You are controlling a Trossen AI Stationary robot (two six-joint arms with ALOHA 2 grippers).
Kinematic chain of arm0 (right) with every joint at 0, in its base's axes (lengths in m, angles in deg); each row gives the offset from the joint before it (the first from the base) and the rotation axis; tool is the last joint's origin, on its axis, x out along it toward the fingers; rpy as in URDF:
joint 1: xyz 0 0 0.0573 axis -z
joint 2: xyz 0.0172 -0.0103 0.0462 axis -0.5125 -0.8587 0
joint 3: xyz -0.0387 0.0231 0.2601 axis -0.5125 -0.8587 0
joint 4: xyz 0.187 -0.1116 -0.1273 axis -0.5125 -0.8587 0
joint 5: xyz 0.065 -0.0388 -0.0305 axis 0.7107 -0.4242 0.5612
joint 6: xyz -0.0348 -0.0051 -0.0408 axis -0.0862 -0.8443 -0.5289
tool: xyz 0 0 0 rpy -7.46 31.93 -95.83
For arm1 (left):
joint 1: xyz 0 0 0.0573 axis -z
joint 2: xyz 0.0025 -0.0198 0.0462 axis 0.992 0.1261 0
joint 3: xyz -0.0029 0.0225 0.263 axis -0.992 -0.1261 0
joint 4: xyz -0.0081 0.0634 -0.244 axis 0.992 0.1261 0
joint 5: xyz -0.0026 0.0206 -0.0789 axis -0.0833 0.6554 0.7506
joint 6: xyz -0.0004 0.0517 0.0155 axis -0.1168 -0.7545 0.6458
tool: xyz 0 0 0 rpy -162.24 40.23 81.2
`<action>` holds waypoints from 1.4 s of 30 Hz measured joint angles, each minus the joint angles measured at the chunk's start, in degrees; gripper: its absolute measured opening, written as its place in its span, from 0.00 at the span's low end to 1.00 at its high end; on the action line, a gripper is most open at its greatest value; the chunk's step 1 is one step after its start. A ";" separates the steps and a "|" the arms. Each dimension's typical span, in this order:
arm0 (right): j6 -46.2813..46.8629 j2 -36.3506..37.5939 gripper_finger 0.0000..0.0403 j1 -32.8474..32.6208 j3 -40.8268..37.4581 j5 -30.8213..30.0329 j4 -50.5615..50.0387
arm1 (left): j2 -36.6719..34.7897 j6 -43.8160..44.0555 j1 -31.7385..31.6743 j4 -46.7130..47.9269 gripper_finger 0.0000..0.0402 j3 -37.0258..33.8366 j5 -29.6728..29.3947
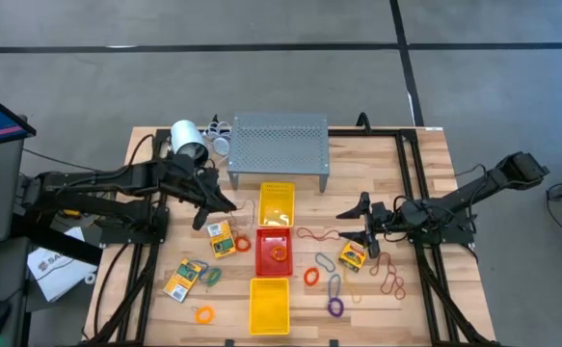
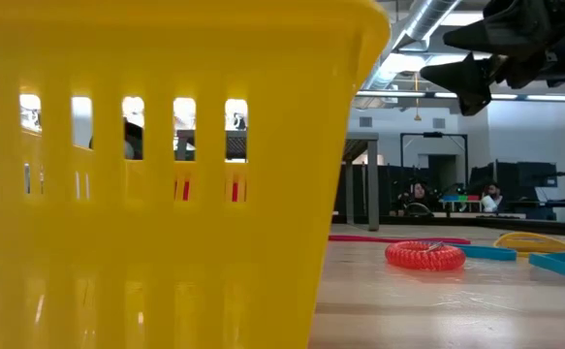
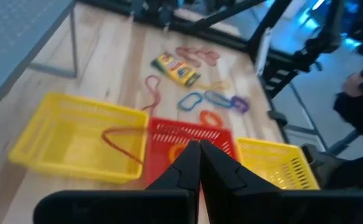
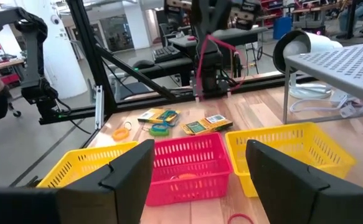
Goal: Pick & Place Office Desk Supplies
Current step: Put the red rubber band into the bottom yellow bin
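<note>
Closest to the low camera, a yellow slotted tray (image 2: 156, 174) fills most of that view; past it on the wooden desk (image 1: 415, 159) lies a red coiled loop (image 2: 424, 255).

From above, three trays stand in a row down the desk's middle: a yellow one (image 1: 277, 202) by the grey perforated shelf (image 1: 279, 146), a red tray (image 1: 272, 253) with an orange ring (image 1: 278, 253) inside, and the near yellow tray (image 1: 269, 305).

The left gripper (image 1: 230, 205) hovers beside the far yellow tray, its jaws pressed shut on a thin red rubber band (image 3: 124, 144) that hangs in the air. A card packet (image 1: 222, 238) lies just below it, another (image 1: 182, 280) further toward the desk's near edge, with a green loop (image 1: 210, 276) and an orange loop (image 1: 203, 313) nearby.

The right gripper (image 1: 361, 221) hangs with jaws wide apart and empty, above a third packet (image 1: 352, 255). Around it lie orange (image 1: 311, 277), purple (image 1: 334, 307) and brown loops (image 1: 389, 282).

A white cylinder (image 1: 188, 140) stands at the shelf's left.
</note>
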 joint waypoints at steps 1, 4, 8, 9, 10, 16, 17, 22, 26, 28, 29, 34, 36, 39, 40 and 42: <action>0.17 -0.99 0.62 0.11 0.00 0.01 1.11 | -0.01 0.00 0.03 -0.98 0.00 -0.01 0.46; 0.91 -4.85 0.62 0.87 0.00 0.19 5.48 | 0.00 0.01 0.34 -3.26 0.00 -0.01 1.24; 1.79 -11.18 0.62 2.51 2.06 0.27 8.35 | 0.00 0.97 0.37 -6.68 0.00 -0.01 3.88; 2.19 -13.03 0.62 2.96 3.38 0.31 8.43 | 0.00 1.05 0.56 -7.42 0.00 -0.01 3.99; 2.52 -14.77 0.62 3.43 4.63 0.70 8.46 | 0.00 1.07 0.92 -8.12 0.00 -0.01 3.99; 0.67 -26.21 0.62 6.34 14.31 9.76 8.75 | 0.60 0.91 3.98 -12.94 0.00 0.02 3.99; -0.76 -28.17 0.62 6.64 16.16 11.62 9.23 | 0.88 0.87 4.50 -13.39 0.00 0.03 3.97; -7.25 -35.85 0.62 7.15 24.30 14.81 12.40 | 2.55 0.76 6.99 -15.71 0.00 0.02 3.97; -9.23 -39.73 0.62 8.02 29.59 14.87 12.36 | 5.39 0.70 9.07 -19.30 0.00 0.01 3.91; -9.25 -41.45 0.62 8.64 31.64 15.44 12.38 | 7.14 0.72 10.13 -20.66 0.00 0.02 3.93; -9.25 -42.32 0.62 8.91 32.81 15.76 12.21 | 8.15 0.69 10.56 -21.92 0.00 0.08 3.88; -9.21 -46.42 0.62 10.22 37.84 20.68 12.25 | 11.64 0.42 12.02 -24.17 0.00 -0.01 3.88; -9.23 -47.52 0.62 10.51 39.24 22.03 12.21 | 12.59 0.38 12.02 -25.36 0.00 -0.01 3.92; -9.22 -49.44 0.62 10.57 41.33 23.46 12.29 | 12.86 0.35 12.02 -25.72 0.00 -0.01 3.88; -9.22 -50.17 0.62 10.57 42.17 23.92 12.22 | 12.82 0.27 12.02 -26.41 0.00 0.01 3.86; -9.21 -51.27 0.62 10.57 43.37 24.46 12.13 | 12.79 0.26 12.02 -26.97 0.00 0.01 3.88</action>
